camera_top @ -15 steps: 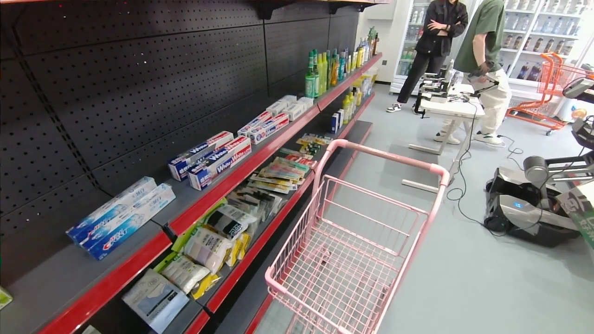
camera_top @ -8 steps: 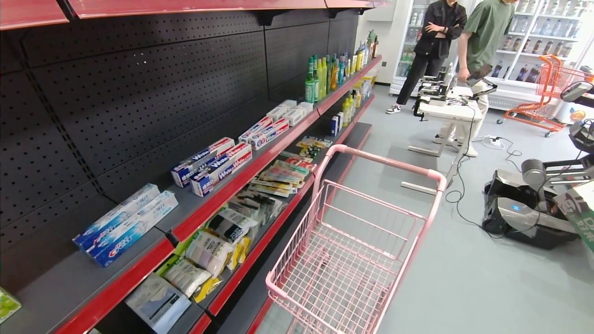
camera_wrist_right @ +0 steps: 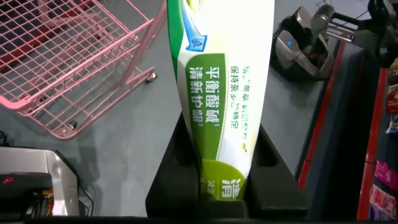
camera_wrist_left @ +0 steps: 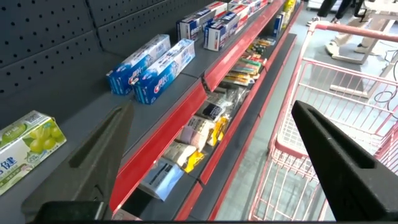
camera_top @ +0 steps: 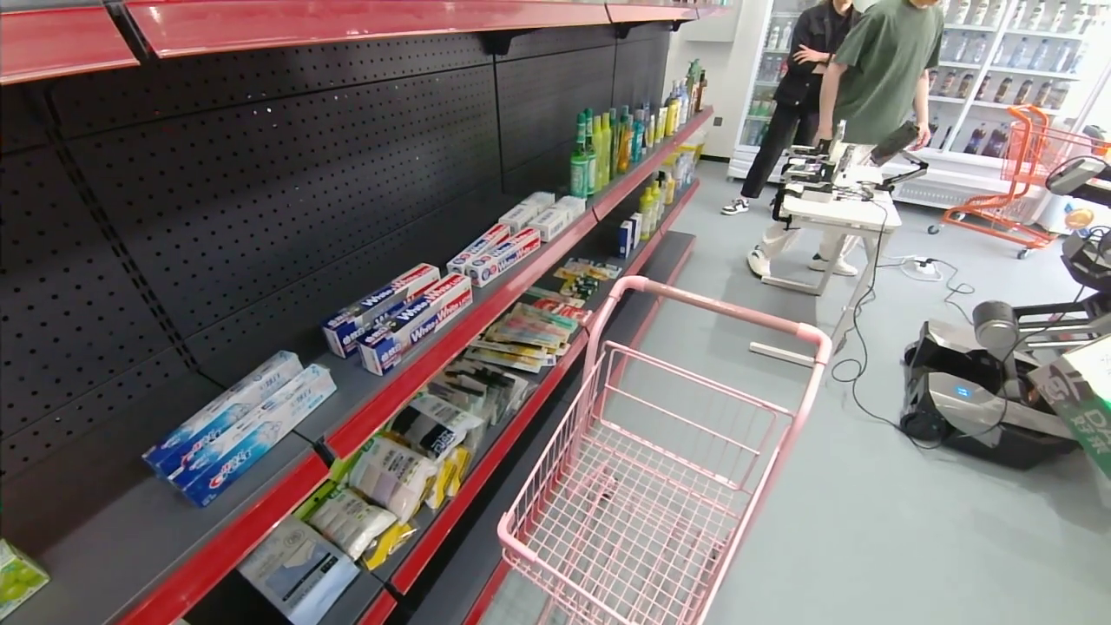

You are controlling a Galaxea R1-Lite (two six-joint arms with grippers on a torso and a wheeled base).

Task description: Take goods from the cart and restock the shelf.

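Pack (camera_wrist_right: 224,81): 1, green-and-white with print, clamped in my right gripper (camera_wrist_right: 227,171).
Left gripper (camera_wrist_left: 211,115): fingers spread wide, near shelf (camera_wrist_left: 163,138).
Cart (camera_top: 712,305): pink, beside shelf.

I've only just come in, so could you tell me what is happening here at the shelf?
A robot is restocking a shop shelf from a pink cart. Its right gripper is shut on a tall green-and-white box, held over the floor beside the cart. The left gripper hangs open by the shelf, well short of the blue toothpaste boxes. The cart's basket looks empty.
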